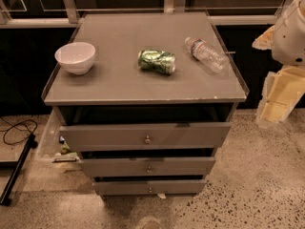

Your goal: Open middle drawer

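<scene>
A grey cabinet has three drawers stacked at its front. The middle drawer (147, 166) has a flat grey front of medium height with a small round metal knob (148, 169) at its centre. It sits between the tall top drawer (145, 136) and the slim bottom drawer (150, 187). Its front lies nearly in line with the fronts above and below. My gripper (279, 97) is a pale cream shape at the right edge, under the white arm (290, 27). It is to the right of the cabinet, above the floor and well away from the knob.
On the cabinet top (119, 85) stand a white bowl (75, 57), a crushed green can (157, 61) and a lying plastic bottle (206, 54). A black cable (16, 130) and a dark bar (16, 171) lie on the speckled floor at left. A clear side panel (50, 137) is left of the drawers.
</scene>
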